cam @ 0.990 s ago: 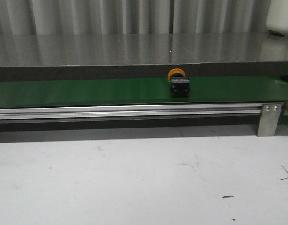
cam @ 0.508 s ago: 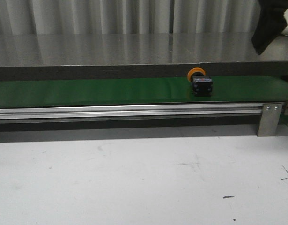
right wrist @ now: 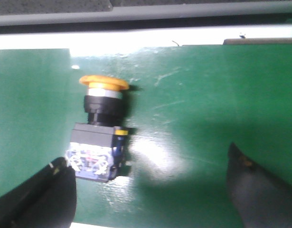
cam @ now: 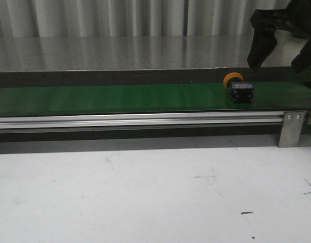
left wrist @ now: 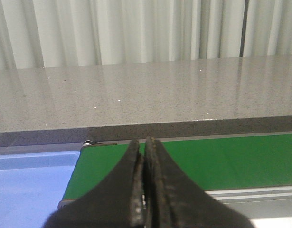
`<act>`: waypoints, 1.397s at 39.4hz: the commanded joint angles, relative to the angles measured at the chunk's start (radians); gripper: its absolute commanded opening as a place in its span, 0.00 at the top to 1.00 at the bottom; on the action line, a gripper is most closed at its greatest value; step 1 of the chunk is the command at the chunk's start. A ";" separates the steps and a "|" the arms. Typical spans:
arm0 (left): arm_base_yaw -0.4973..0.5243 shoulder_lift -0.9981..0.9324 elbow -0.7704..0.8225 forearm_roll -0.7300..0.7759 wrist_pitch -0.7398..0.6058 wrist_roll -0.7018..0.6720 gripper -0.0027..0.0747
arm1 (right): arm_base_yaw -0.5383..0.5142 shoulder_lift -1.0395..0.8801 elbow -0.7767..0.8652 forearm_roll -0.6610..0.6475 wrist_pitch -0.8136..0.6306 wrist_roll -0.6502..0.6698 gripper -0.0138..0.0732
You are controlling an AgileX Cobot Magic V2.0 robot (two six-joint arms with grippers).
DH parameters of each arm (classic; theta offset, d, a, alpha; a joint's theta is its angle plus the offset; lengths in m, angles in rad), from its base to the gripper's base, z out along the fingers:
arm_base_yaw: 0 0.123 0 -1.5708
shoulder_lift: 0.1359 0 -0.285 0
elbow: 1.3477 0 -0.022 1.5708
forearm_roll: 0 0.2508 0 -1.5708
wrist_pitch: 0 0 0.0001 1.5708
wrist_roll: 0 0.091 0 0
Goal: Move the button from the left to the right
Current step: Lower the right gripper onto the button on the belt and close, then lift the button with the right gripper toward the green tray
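Note:
The button [cam: 238,89], orange cap on a blocky black body, lies on its side on the green conveyor belt [cam: 120,98] toward the right end. My right gripper [cam: 281,56] hangs open above and to the right of it, clear of the belt. In the right wrist view the button [right wrist: 100,128] lies between and ahead of the spread fingers, close to one fingertip [right wrist: 39,194], untouched. My left gripper [left wrist: 145,156] is shut and empty over the belt's left end; it is out of the front view.
A grey stone counter [cam: 120,53] runs behind the belt, with curtains beyond. An aluminium rail [cam: 135,120] and bracket [cam: 291,129] front the belt. A blue bin [left wrist: 27,185] sits beside the belt's left end. White table [cam: 145,192] in front.
The button has travelled rightward along the belt. My right gripper has come down into the front view at the upper right, open, above the button.

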 commanded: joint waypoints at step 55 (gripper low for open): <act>-0.004 0.011 -0.024 -0.013 -0.081 -0.004 0.99 | -0.171 -0.002 -0.099 0.025 -0.007 -0.014 0.58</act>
